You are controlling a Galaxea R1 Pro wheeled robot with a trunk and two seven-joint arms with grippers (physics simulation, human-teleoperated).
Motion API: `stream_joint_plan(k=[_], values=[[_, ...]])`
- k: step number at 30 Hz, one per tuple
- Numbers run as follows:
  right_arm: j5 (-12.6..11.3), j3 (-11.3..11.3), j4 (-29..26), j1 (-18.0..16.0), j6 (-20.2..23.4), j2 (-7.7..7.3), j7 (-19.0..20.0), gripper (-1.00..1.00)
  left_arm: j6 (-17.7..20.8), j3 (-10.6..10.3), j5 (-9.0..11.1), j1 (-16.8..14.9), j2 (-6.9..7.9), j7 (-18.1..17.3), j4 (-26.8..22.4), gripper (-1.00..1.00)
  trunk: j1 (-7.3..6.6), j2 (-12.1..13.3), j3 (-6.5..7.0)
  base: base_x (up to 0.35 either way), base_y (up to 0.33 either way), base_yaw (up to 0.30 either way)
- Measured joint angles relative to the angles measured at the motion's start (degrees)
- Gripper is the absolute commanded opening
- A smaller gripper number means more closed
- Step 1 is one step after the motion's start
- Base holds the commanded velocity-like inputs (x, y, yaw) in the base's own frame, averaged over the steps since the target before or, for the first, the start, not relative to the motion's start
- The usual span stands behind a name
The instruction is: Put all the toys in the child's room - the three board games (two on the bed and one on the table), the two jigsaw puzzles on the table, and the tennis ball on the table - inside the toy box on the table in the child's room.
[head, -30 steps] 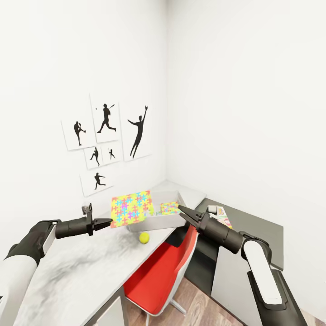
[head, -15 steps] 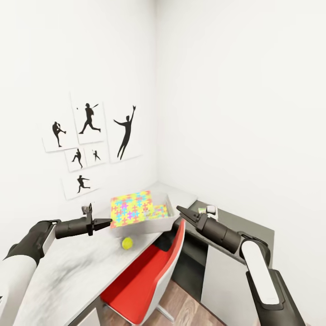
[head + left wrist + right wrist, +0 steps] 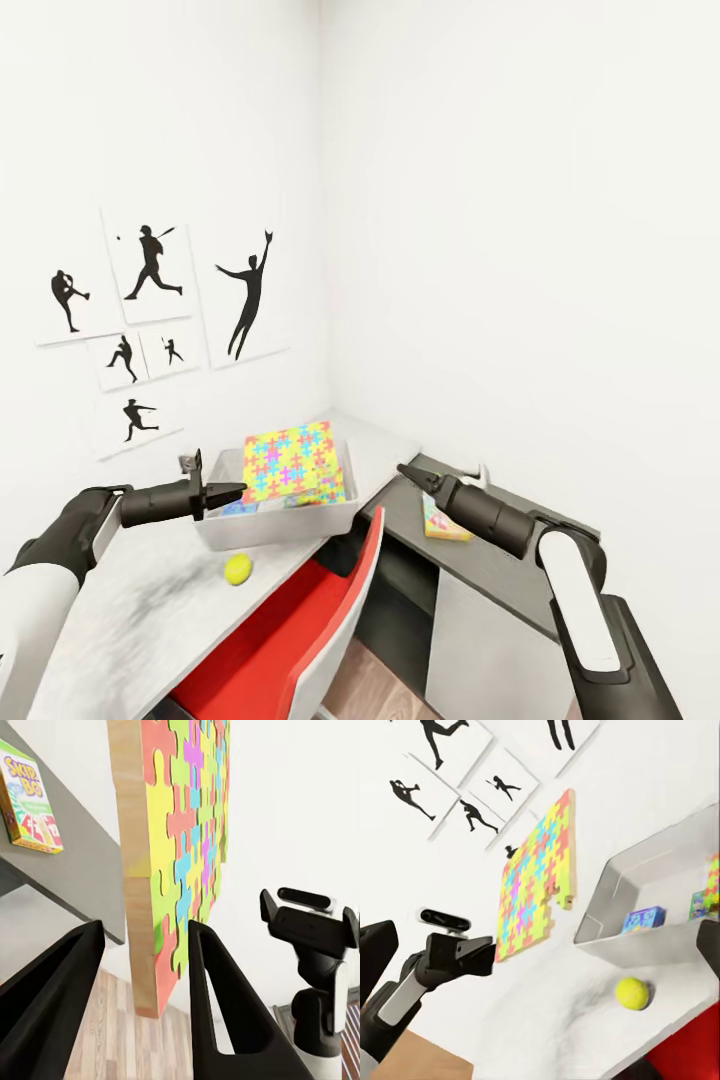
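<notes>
— Where is the thin yellow slab printed with many-coloured jigsaw shapes [image 3: 291, 461] seen?

— It is held by one corner in the black left gripper [image 3: 226, 491], whose fingers [image 3: 225, 1005] are closed against its wooden edge. It is raised steeply tilted above the shallow light grey toy box [image 3: 275, 528], which is set on the light grey marbled table [image 3: 140, 610].

— And the small yellow-green tennis ball [image 3: 238, 568]?

— It is found on the table just in front of the box. A small blue printed box [image 3: 643, 919] is seen inside the bin.

— The right gripper [image 3: 405, 470]?

— Nothing is held in it; whether its jaws are parted cannot be told. It is poised over the dark grey corner section [image 3: 500, 566], near a flat green-edged board game [image 3: 441, 521] lying there.
</notes>
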Motion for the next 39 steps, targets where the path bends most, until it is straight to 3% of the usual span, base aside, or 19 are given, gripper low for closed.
stream_joint_plan(k=[5, 17, 28, 35, 39], values=[[-0.1, -0.8, 0.1, 0.0, 0.3, 0.00, -2.4, 1.00, 0.0, 0.1, 0.0, 0.0, 0.17, -0.1, 0.0, -1.00, 0.02, 0.0, 0.00, 0.132, -0.138, 0.000], [-0.1, -0.8, -0.1, 0.0, -0.5, 0.29, -2.8, 1.00, 0.0, 0.2, 0.0, 0.0, 1.33, 0.0, 0.0, -1.00, 0.02, 0.0, 0.00, 0.007, -0.008, 0.013], [-0.1, -0.8, -0.1, 0.0, -0.5, 0.22, -2.9, 1.00, 0.1, 0.7, -0.1, 0.0, 1.49, 4.7, 0.0, -1.00, 0.02, 0.0, 0.00, 0.000, 0.000, 0.254], [-0.1, -0.8, -0.1, 0.0, -0.4, 0.16, -2.7, 1.00, 0.1, 0.8, -0.1, 0.0, 1.50, 5.3, 0.0, -1.00, 0.01, 0.0, 0.00, 0.039, 0.000, 0.286], [-0.1, -0.8, -0.1, 0.0, -0.4, 0.12, -2.5, 1.00, -1.8, 0.8, -0.1, 0.0, 1.50, 5.3, 0.0, -1.00, 0.00, 0.0, -0.06, 0.213, 0.000, 0.140]])
